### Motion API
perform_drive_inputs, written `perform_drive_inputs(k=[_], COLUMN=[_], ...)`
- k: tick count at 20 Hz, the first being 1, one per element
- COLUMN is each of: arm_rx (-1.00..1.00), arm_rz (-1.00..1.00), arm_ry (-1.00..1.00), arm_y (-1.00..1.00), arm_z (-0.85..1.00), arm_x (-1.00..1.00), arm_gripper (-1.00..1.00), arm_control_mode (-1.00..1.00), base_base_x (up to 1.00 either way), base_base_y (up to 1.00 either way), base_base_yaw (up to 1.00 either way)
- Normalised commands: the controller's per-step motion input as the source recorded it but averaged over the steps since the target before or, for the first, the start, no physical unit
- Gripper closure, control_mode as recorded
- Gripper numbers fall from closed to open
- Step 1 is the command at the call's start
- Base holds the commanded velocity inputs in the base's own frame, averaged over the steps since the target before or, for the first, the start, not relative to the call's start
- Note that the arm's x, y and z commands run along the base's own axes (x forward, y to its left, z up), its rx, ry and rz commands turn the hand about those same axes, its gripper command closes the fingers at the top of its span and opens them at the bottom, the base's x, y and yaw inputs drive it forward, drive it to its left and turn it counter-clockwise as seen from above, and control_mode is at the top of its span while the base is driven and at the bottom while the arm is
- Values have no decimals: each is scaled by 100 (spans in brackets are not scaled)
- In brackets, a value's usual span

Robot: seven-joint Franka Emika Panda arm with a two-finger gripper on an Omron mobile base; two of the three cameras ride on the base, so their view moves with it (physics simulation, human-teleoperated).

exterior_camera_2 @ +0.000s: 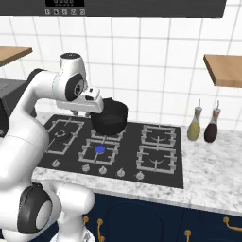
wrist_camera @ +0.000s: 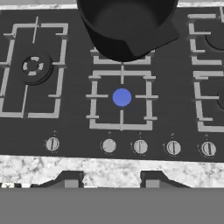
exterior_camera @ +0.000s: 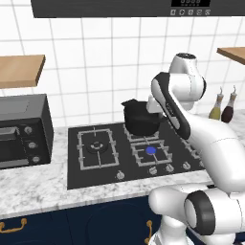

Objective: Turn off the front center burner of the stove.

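Burner [exterior_camera: 151,150] glows blue at stove [exterior_camera: 76,179] center in our left view, so it is turned on. Right view: gripper [exterior_camera_2: 78,112] hovers at its 10 o'clock, by the pot [exterior_camera_2: 110,118]. Hand view: knobs [wrist_camera: 109,145] at 6 o'clock; our fingers [wrist_camera: 69,179] are spread, holding nothing.

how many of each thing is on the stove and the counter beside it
grates: 5, incl. the lit front center burner
knobs: 5
pot: 1
bottles: 2
toaster oven: 1
total: 14, counting what sits on the stove and the counter
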Motion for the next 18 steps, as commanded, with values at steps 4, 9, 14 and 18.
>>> perform_drive_inputs(k=[4,9,14,18], arm_rx=[-6,-17,-16,-2], arm_rz=[0,-1,-2,0], arm_ry=[6,23,21,-13], arm_y=[7,40,35,0], arm_z=[-38,-98,-100,-62], arm_x=[-40,-37,-2,47], arm_gripper=[-100,-100,-100,-100], arm_control_mode=[-100,-100,-100,-100], base_base_x=[0,0,0,0], base_base_y=[0,0,0,0], base_base_yaw=[0,0,0,0])
